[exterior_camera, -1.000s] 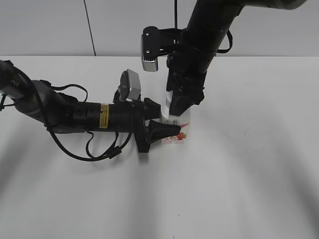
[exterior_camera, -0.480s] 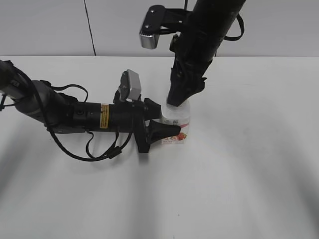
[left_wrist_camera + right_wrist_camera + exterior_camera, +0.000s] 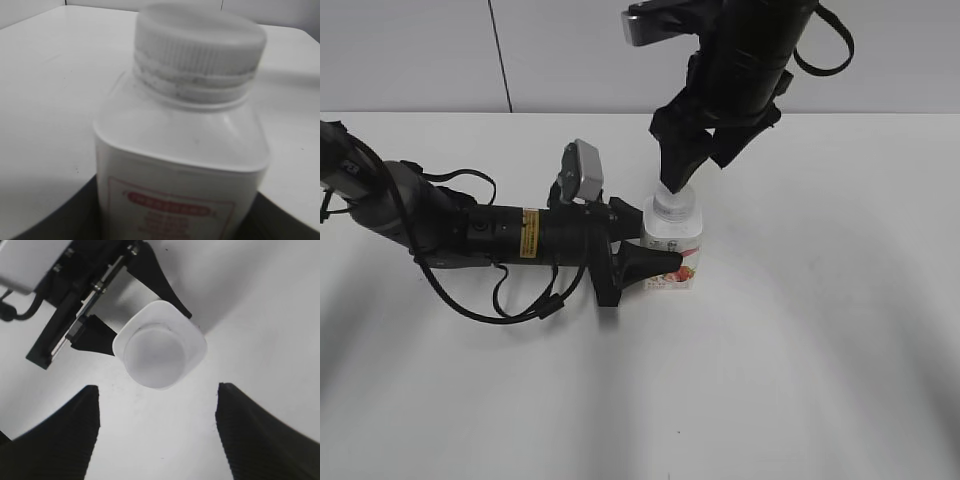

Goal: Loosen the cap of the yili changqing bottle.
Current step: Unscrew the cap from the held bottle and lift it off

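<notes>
Cap [image 3: 154, 354] bare under spread right pincer [image 3: 157, 432] | exterior: left pincer [image 3: 655, 262] clamps bottle [image 3: 673, 250]

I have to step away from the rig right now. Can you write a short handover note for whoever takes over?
Left pincer: shut on the bottle, gripping its body from the side and holding it upright on the table.
Right pincer: open and empty, above the cap, not touching it. The right wrist view looks straight down on the cap between the spread fingers.
Done: the bottle is braced. The cap sits on the neck; whether it is loosened cannot be told from the pictures.
Left: check the cap; if tight, bring the right pincer down, grip and twist it while the left holds firm.
</notes>
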Available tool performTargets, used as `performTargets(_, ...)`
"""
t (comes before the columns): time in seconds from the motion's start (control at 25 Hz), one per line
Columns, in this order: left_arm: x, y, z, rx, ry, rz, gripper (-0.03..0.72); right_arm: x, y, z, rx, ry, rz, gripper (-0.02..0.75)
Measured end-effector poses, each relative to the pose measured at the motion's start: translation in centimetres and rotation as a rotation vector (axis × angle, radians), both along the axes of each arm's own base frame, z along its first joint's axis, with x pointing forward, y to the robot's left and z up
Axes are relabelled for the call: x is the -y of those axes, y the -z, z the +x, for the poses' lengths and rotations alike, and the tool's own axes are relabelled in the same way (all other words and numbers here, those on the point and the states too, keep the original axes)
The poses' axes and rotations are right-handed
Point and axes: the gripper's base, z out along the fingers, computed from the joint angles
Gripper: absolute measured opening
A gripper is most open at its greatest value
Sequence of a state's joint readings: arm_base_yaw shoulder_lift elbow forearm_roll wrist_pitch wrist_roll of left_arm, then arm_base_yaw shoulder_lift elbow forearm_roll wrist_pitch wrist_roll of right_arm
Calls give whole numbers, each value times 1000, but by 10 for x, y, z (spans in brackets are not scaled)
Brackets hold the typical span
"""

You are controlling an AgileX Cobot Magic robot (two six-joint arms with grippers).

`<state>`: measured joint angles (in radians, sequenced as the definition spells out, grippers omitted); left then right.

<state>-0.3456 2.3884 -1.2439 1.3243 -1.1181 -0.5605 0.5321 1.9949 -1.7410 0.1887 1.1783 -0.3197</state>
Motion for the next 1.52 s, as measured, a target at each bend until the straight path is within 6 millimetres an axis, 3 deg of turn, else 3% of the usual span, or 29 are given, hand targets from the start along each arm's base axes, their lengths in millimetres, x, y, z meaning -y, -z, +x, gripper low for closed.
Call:
performTargets(0.16, 0, 0, 0, 0, 0, 0, 386, -1, 0, -1, -75, 241, 38, 566)
performTargets(0.56, 0, 0, 0, 0, 0, 1, 385, -5, -2, -3, -175, 485, 100, 566)
performTargets(0.76, 0, 0, 0, -4, -1, 0, 385, -5, 1, 1, -161, 537, 109, 566)
performTargets(1.2, 0, 0, 0, -5, -2, 0, 385, -13, 34, 13, -197, 572, 103, 566)
performTargets(1.52, 0, 0, 0, -6, -2, 0, 385, -14, 35, 13, -200, 575, 108, 566)
